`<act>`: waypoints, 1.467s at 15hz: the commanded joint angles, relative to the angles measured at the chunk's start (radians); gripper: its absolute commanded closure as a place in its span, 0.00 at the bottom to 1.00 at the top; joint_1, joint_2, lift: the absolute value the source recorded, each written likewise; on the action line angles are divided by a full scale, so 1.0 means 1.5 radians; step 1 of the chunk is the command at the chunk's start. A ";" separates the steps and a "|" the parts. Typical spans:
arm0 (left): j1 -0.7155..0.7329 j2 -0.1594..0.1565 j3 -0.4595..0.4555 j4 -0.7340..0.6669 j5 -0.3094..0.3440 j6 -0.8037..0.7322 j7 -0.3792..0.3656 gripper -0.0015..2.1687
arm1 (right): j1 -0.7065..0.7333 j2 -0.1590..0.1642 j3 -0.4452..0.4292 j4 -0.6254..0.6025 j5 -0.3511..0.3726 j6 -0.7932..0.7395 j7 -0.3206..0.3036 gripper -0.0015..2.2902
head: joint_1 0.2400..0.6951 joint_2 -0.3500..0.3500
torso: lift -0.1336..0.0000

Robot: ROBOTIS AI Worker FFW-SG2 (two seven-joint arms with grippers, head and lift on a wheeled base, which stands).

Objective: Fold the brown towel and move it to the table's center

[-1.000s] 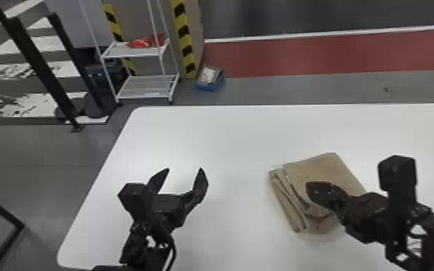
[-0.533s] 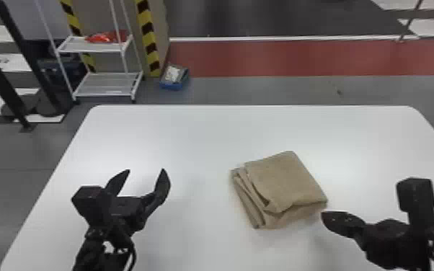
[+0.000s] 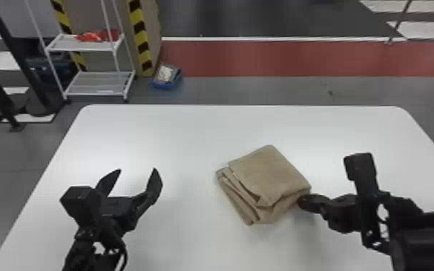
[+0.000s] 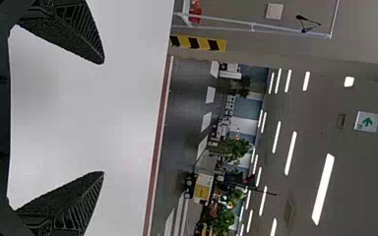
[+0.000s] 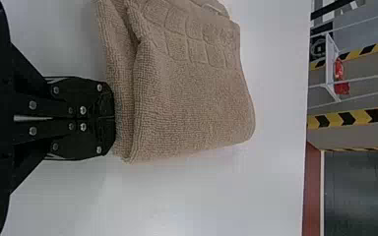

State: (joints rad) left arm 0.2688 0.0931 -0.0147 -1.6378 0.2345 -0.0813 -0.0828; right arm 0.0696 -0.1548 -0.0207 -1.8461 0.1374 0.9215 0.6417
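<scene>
One brown towel (image 3: pixel 268 174), folded into a compact, many-layered packet, set askew on one white table (image 3: pixel 191 133); we enter it as lying close to the table's middle, a little to the right by our judgement. One right gripper (image 3: pixel 301 202), fingers pressed together with nothing visible between them, tips against the towel's right, near edge. One left gripper (image 3: pixel 137 169), fingers spread wide, empty, well to the left of the towel. Changes, most recent first: half a second ago we had the right gripper just to the right of the towel, with a small gap; now it has come back in and meets the edge. Earlier still, it overlapped the towel's near right part in our head view. The head view has also swung round, while the towel seems to keep its place on the table. Meaning for the task: we judge the folding as good as done and the step in hand as a nudge from the towel's right towards center. Next item: a slow, level push. Risk noted: the tips could ruck up the loose layers at the towel's near side or twist the packet further askew
</scene>
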 commanded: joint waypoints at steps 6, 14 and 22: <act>-0.007 0.000 -0.002 0.008 0.001 0.001 0.000 0.03 | -0.154 0.064 0.067 0.192 0.034 -0.089 -0.087 0.89 | 1.00 0.58 | 0.28; -0.037 0.003 -0.027 0.032 0.004 0.001 -0.001 0.03 | -0.210 0.087 0.069 0.304 0.043 -0.195 -0.138 0.89 | 1.00 0.61 | 0.28; -0.058 0.016 -0.042 0.049 0.014 0.001 -0.001 0.03 | -0.257 0.104 0.069 0.405 0.044 -0.318 -0.175 0.89 | 1.00 0.60 | 0.28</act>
State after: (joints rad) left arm 0.1973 0.1106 -0.0655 -1.5771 0.2513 -0.0804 -0.0844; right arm -0.3070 -0.0002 0.0828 -1.2586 0.2021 0.4681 0.3811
